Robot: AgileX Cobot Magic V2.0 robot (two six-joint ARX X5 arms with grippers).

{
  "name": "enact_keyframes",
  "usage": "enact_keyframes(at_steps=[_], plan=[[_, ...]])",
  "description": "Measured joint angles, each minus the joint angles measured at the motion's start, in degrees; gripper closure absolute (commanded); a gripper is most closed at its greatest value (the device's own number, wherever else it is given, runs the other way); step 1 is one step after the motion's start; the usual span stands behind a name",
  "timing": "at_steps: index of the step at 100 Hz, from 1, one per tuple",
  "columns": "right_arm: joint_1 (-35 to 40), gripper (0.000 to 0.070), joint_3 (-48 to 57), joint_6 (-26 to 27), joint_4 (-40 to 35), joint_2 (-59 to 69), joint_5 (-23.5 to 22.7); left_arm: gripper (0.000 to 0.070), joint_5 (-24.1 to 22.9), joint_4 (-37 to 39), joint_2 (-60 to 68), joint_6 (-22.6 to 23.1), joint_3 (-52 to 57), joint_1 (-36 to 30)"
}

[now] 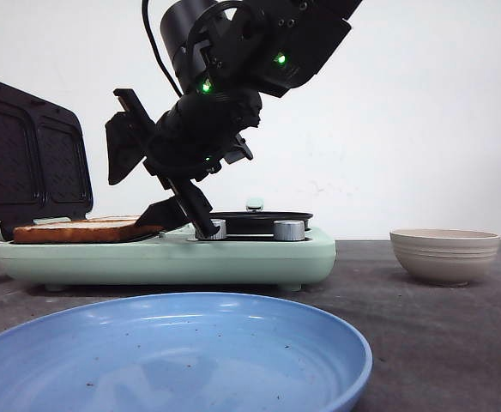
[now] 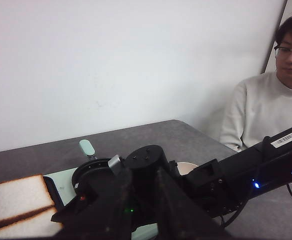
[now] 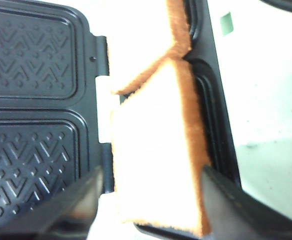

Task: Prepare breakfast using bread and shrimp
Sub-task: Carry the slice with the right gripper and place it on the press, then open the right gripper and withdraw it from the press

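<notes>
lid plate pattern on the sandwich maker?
Black with embossed chevron zigzags on the lid; clearest in the right wrist view.

Blue plate cut off by front view's lower edge. Right hand fingertips rise from the wrist view's bottom edge; bread there blurred. No shrimp discernible anywhere.

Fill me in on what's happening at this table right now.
The right gripper is down at the open mint-green sandwich maker, its open fingers straddling one bread slice on the plate without clearly closing on it. A second slice lies beside it. The lid stands open at the left. A blue plate in front and a beige bowl at the right show no food. The left gripper's state isn't visible. A seated person watches.
</notes>
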Motion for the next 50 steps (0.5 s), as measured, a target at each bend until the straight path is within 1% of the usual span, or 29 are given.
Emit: enact_keyframes(at_steps=[25,31,34,36,43,46,50], plan=[[-0.7,0.0285,0.0,-3.2,-2.2,-0.3,0.1,0.07,0.0,0.2,0.0,0.0,0.0,0.0],[-1.2,0.0299,0.0,-4.6,-3.3,-1.1,0.1,0.07,0.0,0.4,0.0,0.0,0.0,0.0],[-1.6,0.0334,0.0,-5.5,-3.5,-1.6,0.1,0.07,-0.2,0.5,0.0,0.0,0.0,0.0],[-1.9,0.0375,0.0,-6.2,-3.5,-2.0,0.0,0.07,-0.4,0.5,-0.1,0.0,0.0,0.0],[-3.4,0.0572,0.0,-9.4,-4.8,-4.0,-0.5,0.07,-2.2,0.5,-0.1,-0.2,0.0,0.0],[-4.3,0.0644,0.0,-11.6,-6.1,-5.6,-0.5,0.07,-3.6,0.3,-0.2,-0.6,0.0,0.0],[-5.5,0.0696,0.0,-14.8,-7.4,-7.7,-0.5,0.07,-5.8,-0.1,-0.4,-1.6,0.0,0.0]])
